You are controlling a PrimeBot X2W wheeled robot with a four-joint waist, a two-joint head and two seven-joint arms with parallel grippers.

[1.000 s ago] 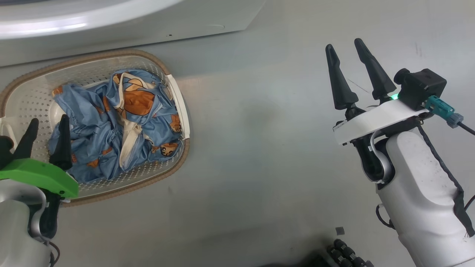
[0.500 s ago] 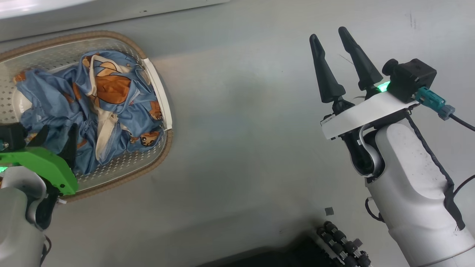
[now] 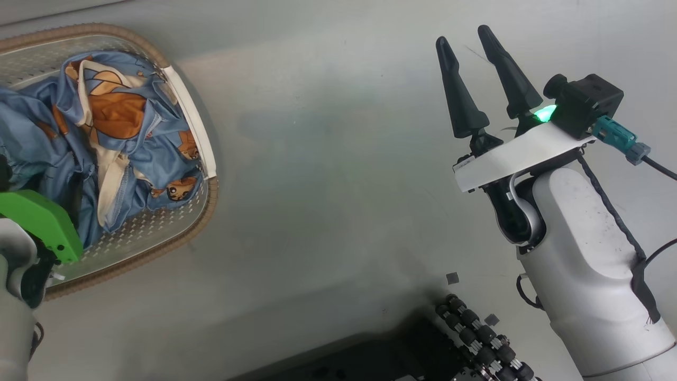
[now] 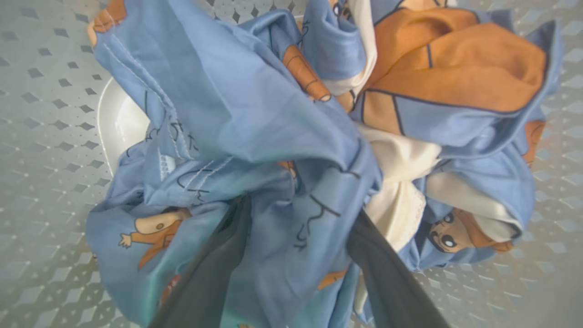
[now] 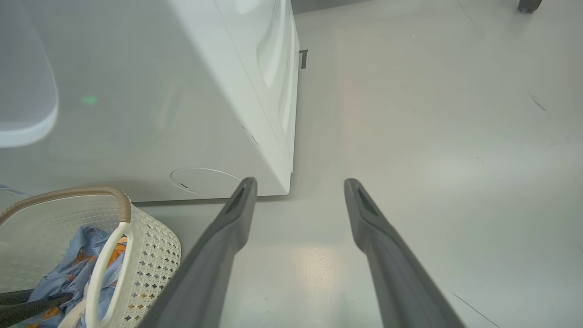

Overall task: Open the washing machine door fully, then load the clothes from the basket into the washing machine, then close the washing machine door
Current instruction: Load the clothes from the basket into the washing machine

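Left gripper down in the basket, long dark fingers spread, tips buried in the clothes: soft crumpled blue cotton, orange cartoon patches, cream lining. Perforated cream plastic underneath, brown woven-look rim. Right gripper gaping, empty, over smooth grey floor. Beyond, the glossy white washing machine.

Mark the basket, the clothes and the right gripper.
the basket [image 3: 143,230]: head view, on its bare perforated wall.
the clothes [image 4: 255,114]: left wrist view, on a blue fold.
the right gripper [image 3: 461,34]: head view, midway between its parted fingertips.
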